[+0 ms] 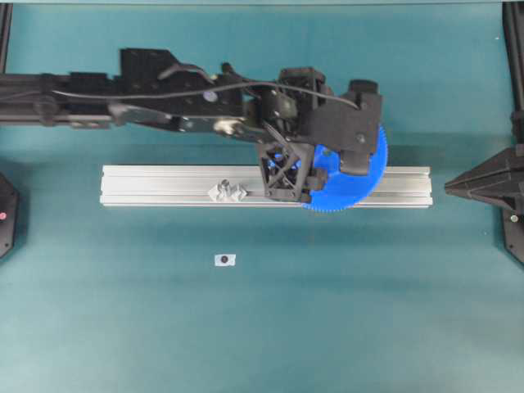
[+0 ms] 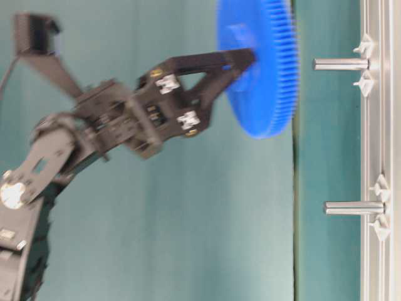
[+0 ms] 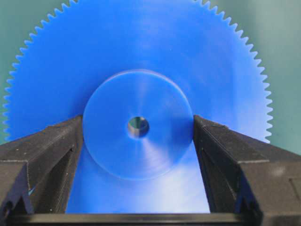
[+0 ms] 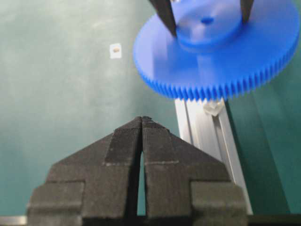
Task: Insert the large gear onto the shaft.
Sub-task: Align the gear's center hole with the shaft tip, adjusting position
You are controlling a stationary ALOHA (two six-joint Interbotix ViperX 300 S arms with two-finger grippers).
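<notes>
The large gear (image 3: 141, 61), a bright-blue toothed disc, is held flat by its raised hub between the fingers of my left gripper (image 3: 138, 134), which is shut on it. From table level the large gear (image 2: 260, 81) hangs off the rail, its face a short gap from the tip of the shaft (image 2: 341, 64) and roughly in line with it. From overhead, the large gear (image 1: 360, 184) and left gripper (image 1: 311, 176) cover that shaft. A look-alike pin (image 2: 354, 207) stands further along. My right gripper (image 4: 142, 121) is shut and empty, off the rail's end.
The pins stand on clear mounts on an aluminium rail (image 1: 164, 187) lying across the green mat. The second mount (image 1: 227, 191) shows left of the gear. A small white tag (image 1: 224, 259) lies in front of the rail. My right gripper (image 1: 458, 187) rests at the right edge.
</notes>
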